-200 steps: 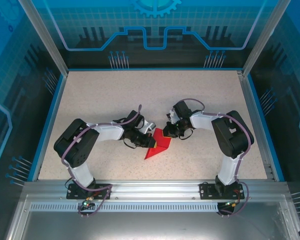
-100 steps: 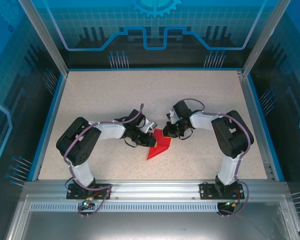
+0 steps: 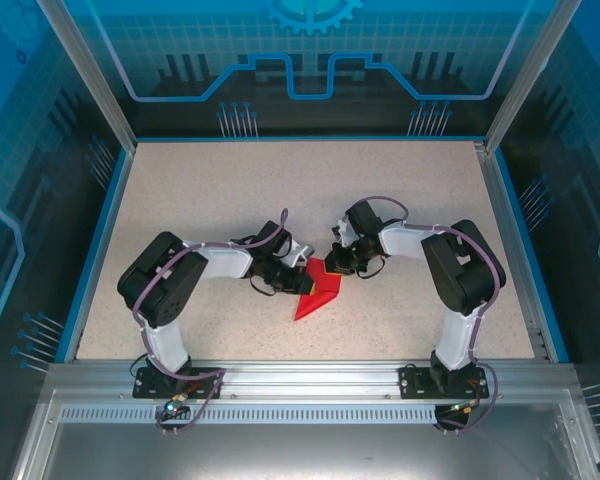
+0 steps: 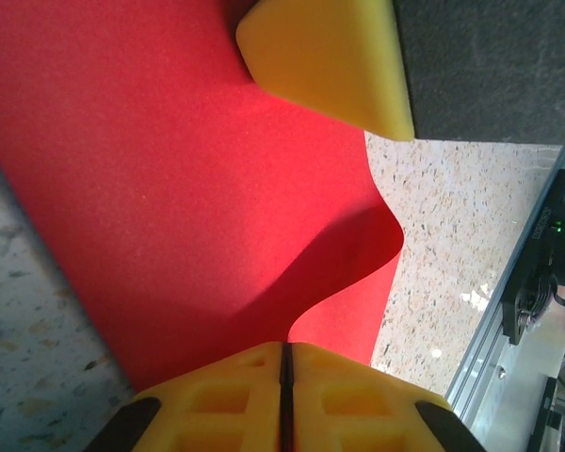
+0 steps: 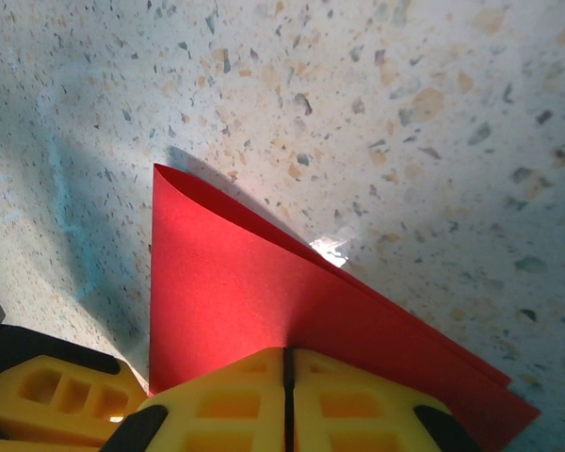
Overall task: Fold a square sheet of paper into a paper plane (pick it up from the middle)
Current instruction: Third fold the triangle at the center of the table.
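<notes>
Folded square sheet of paper [image 3: 317,298] pinched from both sides, mid table [image 3: 280,200].
The left gripper [image 3: 301,284] and right gripper [image 3: 336,268] each clamp an edge (free border bowed); unequal pull could tear or skew it.

A robotics lab cell: a speckled table [image 3: 380,190] with blue circuit-print panels [image 3: 310,70] behind it and aluminium framing [image 3: 310,377] along its near edge.

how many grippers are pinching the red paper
2. The left gripper is shut on the left edge of the red paper; the right gripper is shut on its far edge.
</notes>
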